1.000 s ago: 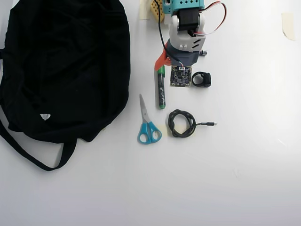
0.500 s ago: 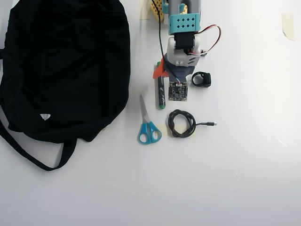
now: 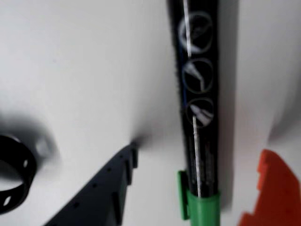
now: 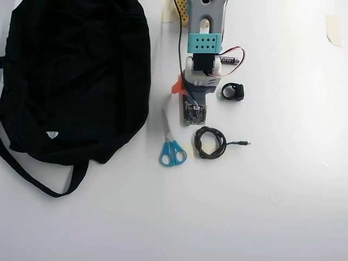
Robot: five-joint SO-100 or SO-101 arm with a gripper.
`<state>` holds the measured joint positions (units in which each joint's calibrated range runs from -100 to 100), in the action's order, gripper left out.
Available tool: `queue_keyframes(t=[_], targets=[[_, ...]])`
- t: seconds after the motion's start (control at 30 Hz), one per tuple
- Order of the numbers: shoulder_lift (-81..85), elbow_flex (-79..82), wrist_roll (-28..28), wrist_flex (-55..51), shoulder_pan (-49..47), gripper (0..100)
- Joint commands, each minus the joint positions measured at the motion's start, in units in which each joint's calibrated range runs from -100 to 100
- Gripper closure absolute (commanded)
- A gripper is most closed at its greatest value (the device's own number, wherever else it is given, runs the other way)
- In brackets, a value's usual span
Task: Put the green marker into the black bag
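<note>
White tabletop (image 4: 283, 190) carries the green marker (image 3: 200, 117), lying flat between the spread fingers of the gripper (image 3: 197, 188), beside the black bag (image 4: 70, 76). Off-centre closing could roll it away.

In the overhead view the arm now reaches further down the picture than a second ago, its circuit board moved from beside the green marker (image 3: 200, 117) to directly over it, so the marker is almost wholly hidden from above. The orange finger (image 4: 177, 87) has shifted left and slightly down. The gripper (image 3: 197, 188) now straddles the marker, one finger on each side.
</note>
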<state>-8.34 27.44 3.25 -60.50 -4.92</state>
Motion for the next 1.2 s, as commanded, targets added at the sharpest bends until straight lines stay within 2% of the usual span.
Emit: queue_keyframes(t=[0.0, 0.17, 0.57, 0.73, 1.17], targets=[[0.0, -1.5, -0.3, 2.6, 1.7, 68], [-0.1, -1.2, -0.2, 6.1, 2.8, 68], [-2.9, -1.1, -0.2, 5.5, 3.8, 87], [-2.9, -1.1, -0.2, 5.5, 3.8, 98], [-1.7, -1.7, -0.3, 4.3, 3.1, 98]])
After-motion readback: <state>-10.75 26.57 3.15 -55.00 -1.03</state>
